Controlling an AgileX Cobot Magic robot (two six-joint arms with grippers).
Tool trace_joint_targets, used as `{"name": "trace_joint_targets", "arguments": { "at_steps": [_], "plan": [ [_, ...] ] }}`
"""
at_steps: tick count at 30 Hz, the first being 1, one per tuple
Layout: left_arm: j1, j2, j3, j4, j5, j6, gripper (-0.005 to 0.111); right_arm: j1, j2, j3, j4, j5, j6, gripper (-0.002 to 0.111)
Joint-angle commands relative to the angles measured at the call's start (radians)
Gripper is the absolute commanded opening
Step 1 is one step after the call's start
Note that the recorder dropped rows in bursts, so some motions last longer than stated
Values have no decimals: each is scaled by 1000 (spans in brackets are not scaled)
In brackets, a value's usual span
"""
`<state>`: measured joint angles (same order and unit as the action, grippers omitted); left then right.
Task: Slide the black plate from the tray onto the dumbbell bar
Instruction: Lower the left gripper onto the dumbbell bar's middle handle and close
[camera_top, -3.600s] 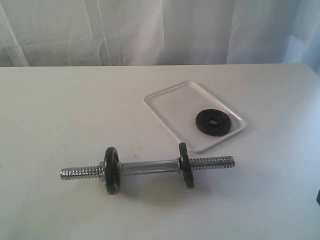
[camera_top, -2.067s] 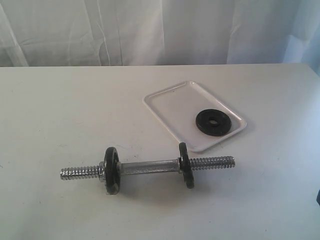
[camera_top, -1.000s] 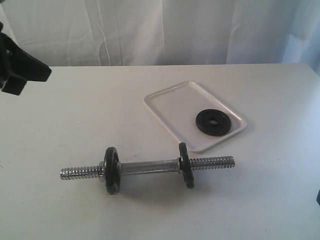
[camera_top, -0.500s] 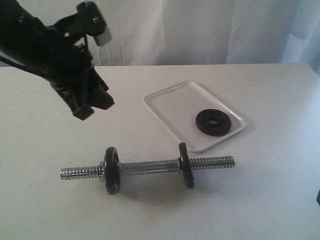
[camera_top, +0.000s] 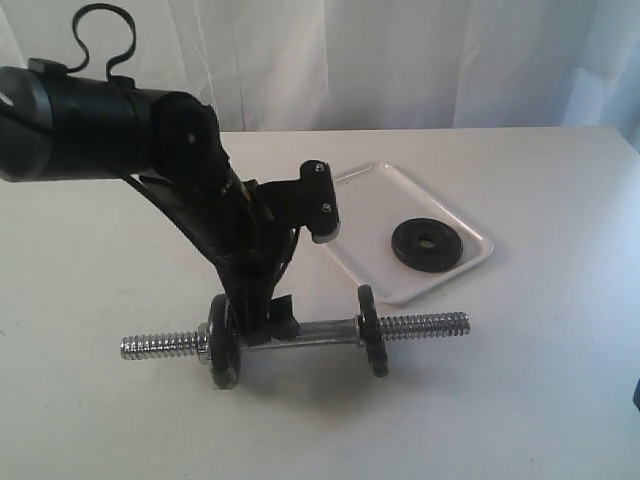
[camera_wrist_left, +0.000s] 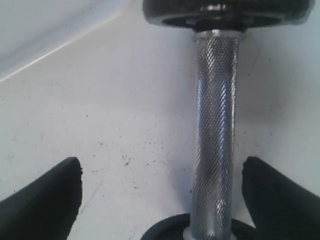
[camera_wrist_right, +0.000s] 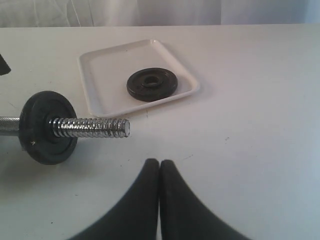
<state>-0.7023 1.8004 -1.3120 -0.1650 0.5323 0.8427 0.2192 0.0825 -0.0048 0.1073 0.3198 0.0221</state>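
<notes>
The black plate (camera_top: 427, 245) (camera_wrist_right: 151, 84) lies flat in the white tray (camera_top: 340, 205) (camera_wrist_right: 107, 70). In front of the tray, the dumbbell bar (camera_top: 310, 333) (camera_wrist_left: 215, 125) (camera_wrist_right: 90, 127) rests on the table, with a black disc (camera_top: 222, 342) near its left end and another (camera_top: 371, 331) near its right. My left gripper (camera_top: 262, 318) (camera_wrist_left: 160, 167) is open above the bar's knurled middle beside the left disc; the bar sits nearer one finger and neither finger touches it. My right gripper (camera_wrist_right: 159, 162) is shut on nothing, low over the table short of the bar's right threaded end.
The left arm's black body (camera_top: 100, 120) reaches in from the upper left above the table. White curtains hang behind the table's far edge. The right threaded end (camera_top: 425, 325) of the bar is bare and points to the right.
The left arm has swung in from the upper left and come down over the bar's middle, and its jaws have opened wide. The bar, tray, plate and right gripper have not moved.
</notes>
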Motion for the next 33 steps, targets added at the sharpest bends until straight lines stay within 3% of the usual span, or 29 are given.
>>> {"name": "trace_joint_targets", "arguments": {
  "at_steps": [1, 12, 33],
  "plan": [
    [-31, 26, -4, -5, -59, 6, 88, 0, -3, 5, -4, -7, 1, 0],
    [-88, 89, -4, -11, -64, -39, 88, 0, -3, 5, -4, -7, 1, 0],
    [-88, 164, -4, -11, -115, -39, 88, 0, -3, 5, -4, -7, 1, 0]
  ]
}}
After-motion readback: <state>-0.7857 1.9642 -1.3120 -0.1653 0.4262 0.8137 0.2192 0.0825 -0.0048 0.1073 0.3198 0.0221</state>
